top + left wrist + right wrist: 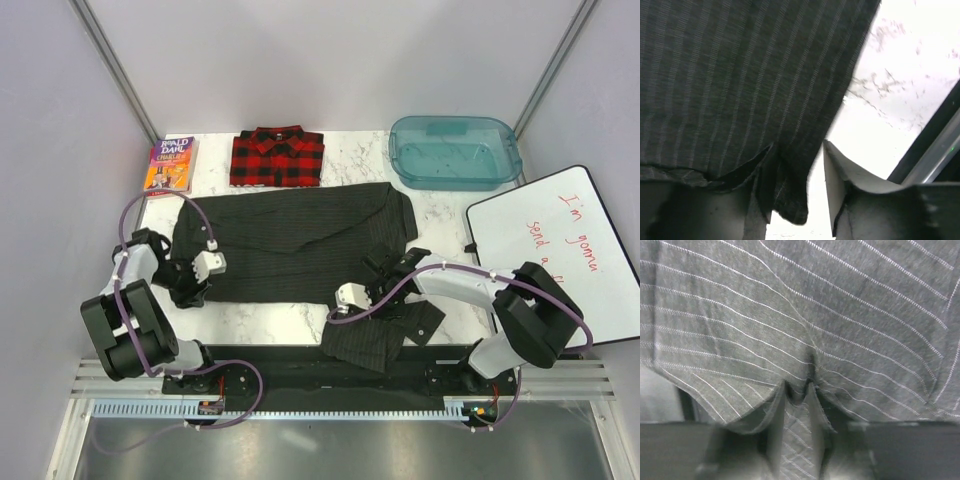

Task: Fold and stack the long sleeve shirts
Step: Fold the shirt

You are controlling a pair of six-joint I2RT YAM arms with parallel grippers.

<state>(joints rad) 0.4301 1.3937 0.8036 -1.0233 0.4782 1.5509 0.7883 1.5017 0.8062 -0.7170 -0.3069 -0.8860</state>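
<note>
The dark charcoal pinstriped shirt [290, 240] lies spread across the middle of the table, with one sleeve [380, 340] hanging over the front edge. The red-and-black plaid shirt [277, 156] lies folded at the back. My left gripper [193, 288] is at the charcoal shirt's near left corner. In the left wrist view it [797, 200] is open, with the corner of the shirt [785, 200] lying against one finger and a gap to the other. My right gripper [368, 290] sits on the shirt's near right part. In the right wrist view it [797, 405] is shut on a pinched fold of the shirt [800, 315].
A colourful paperback book [171, 165] lies at the back left. A clear teal bin [453, 151] stands at the back right. A whiteboard [565, 250] with red writing lies at the right. The black front rail [320, 365] runs along the table's near edge.
</note>
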